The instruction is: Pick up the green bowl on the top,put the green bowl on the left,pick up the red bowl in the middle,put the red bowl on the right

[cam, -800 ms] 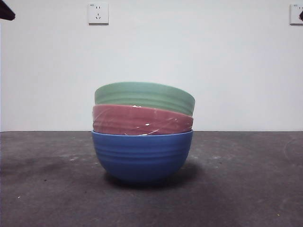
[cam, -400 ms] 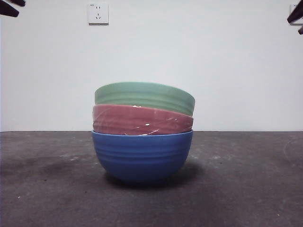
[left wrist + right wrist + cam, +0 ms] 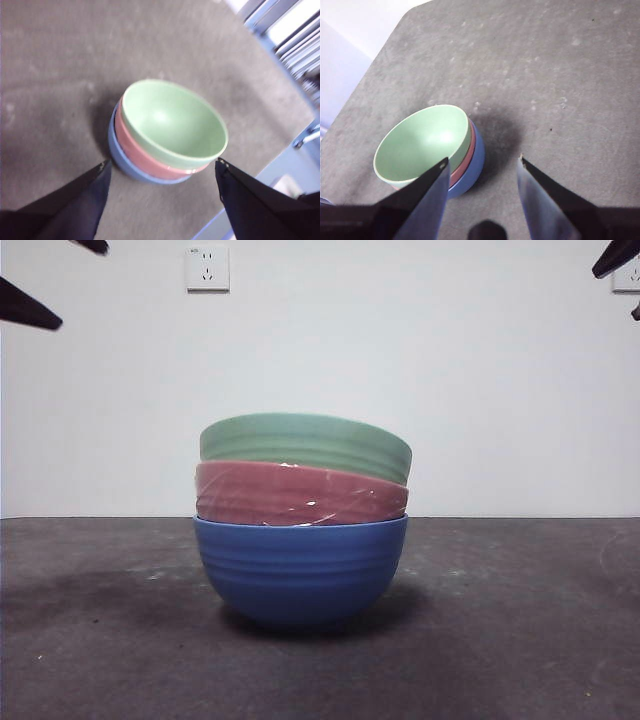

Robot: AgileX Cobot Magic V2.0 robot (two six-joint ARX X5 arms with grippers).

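Note:
Three bowls stand nested in a stack at the table's middle. The green bowl point(image 3: 305, 445) is on top, tilted a little. The red bowl point(image 3: 300, 494) sits under it, inside a blue bowl point(image 3: 300, 570). In the left wrist view the green bowl point(image 3: 172, 122) lies between my jaws and far below them, with the red bowl point(image 3: 131, 150) under it. My left gripper point(image 3: 162, 172) is open and empty, high at the top left of the front view point(image 3: 50, 280). My right gripper point(image 3: 482, 162) is open and empty, high at the top right point(image 3: 620, 270).
The dark grey table point(image 3: 520, 640) stretches bare to the left and right of the stack. A white wall with a socket point(image 3: 207, 268) stands behind. The table's edge and metal frames point(image 3: 300, 45) show in the left wrist view.
Both grippers have come further into the front view from the top corners, the left one lower and more to the right. The bowls have not moved.

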